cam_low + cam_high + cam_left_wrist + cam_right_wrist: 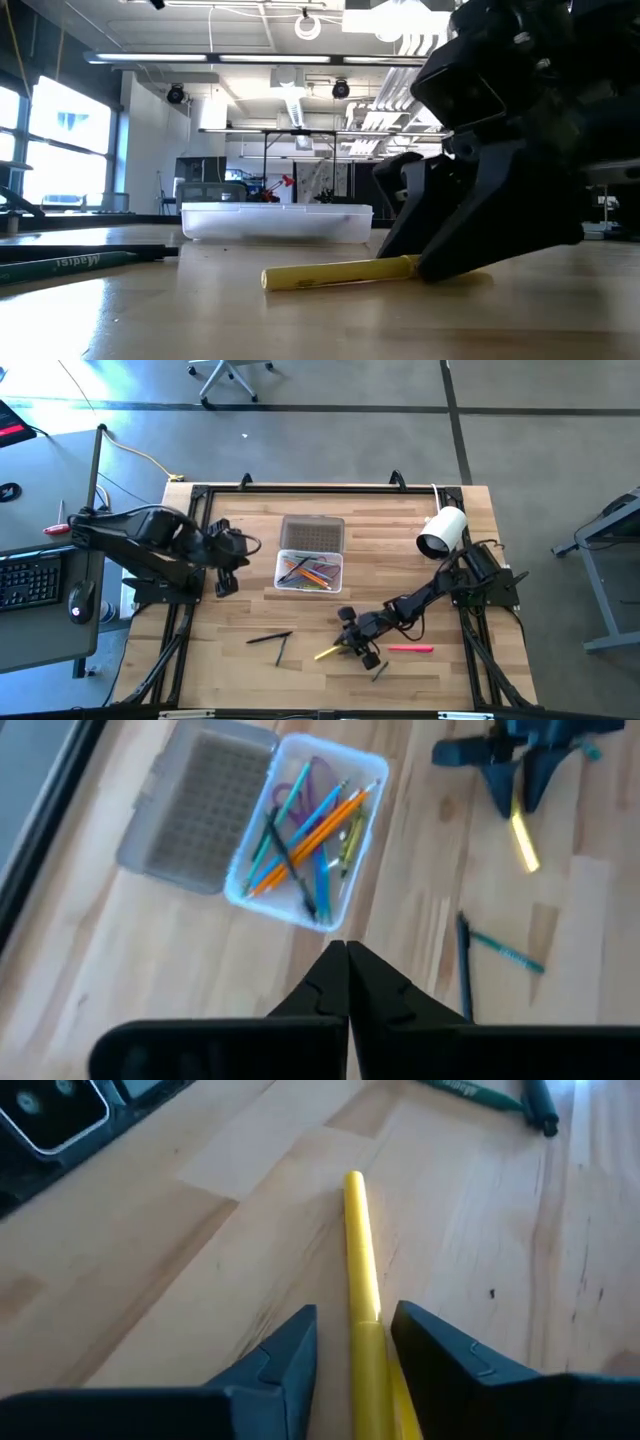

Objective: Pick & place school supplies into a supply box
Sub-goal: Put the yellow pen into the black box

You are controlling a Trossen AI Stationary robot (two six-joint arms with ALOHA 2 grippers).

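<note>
Yellow marker (361, 1265) flat on the table (240, 660), toward the front edge, slightly right of centre; lying between the fingers of the right gripper (352, 1342), which straddle it with narrow gaps either side, not yet clamped, tips down at the wood in the low view. Probably lined up along the barrel's rear end so a squeeze catches it across its width. Supply box (310, 571) at mid-table, lid (313, 533) hinged open and laid flat toward the back edge, leaving the tray mouth clear for drops; several pens, pencils and purple-handled scissors (300, 788) already inside, mostly lengthwise. Remaining loose: pink marker (410, 648) just right of the right gripper, green pen (507, 952) and black pen (464, 975) crossing near the front-left area, a small dark item (380, 671) near the front edge. Left gripper (346, 972) moving, left of the box, above the wood, fingers pressed together, holding nothing.
</note>
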